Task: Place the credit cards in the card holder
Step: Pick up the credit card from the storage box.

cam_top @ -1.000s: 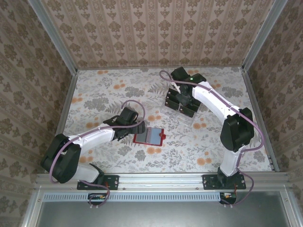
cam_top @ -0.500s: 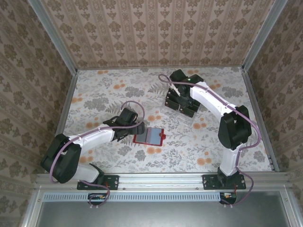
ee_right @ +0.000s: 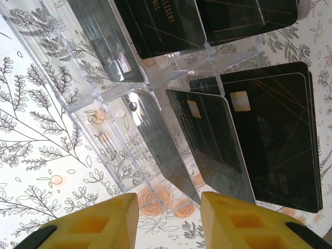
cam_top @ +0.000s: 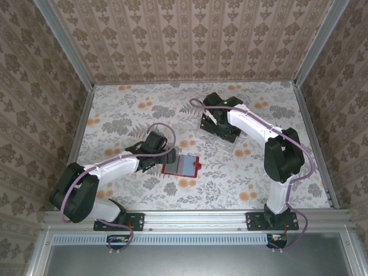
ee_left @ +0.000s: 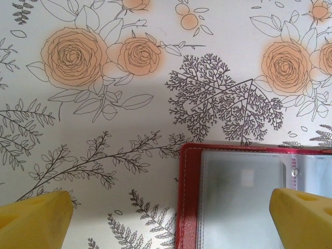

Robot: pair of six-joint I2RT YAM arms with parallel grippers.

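The wallet [cam_top: 181, 165] lies open and flat on the table [cam_top: 126, 109] in the near middle, well apart from the tray [cam_top: 229, 137] toward the far right. In the top view the wallet's long axis runs left to right, tipped a little, with a small red tab at its right edge. Its inner face is up, showing a clear pocket inside a stitched red border. The left gripper [ee_left: 168, 222] is spread wide over the wallet's left edge. One of its fingers [ee_left: 33, 220] is above bare table and the other is above the clear pocket. Contact with the wallet cannot be determined. The cards [ee_right: 270, 140] are black with thin gold lines and stand in the compartments of the clear tray. In the right wrist view they lean rather than stand upright. Their long axes run from upper left to lower right, with the chip [ee_right: 239, 101] end uppermost. One card leans apart from the stack behind it, its lower end reaching down toward the right gripper [ee_right: 168, 220]. The right gripper's jaws stand partway apart directly above that compartment. Tray floor and table print show through the gap between them, and no card is seen clamped.
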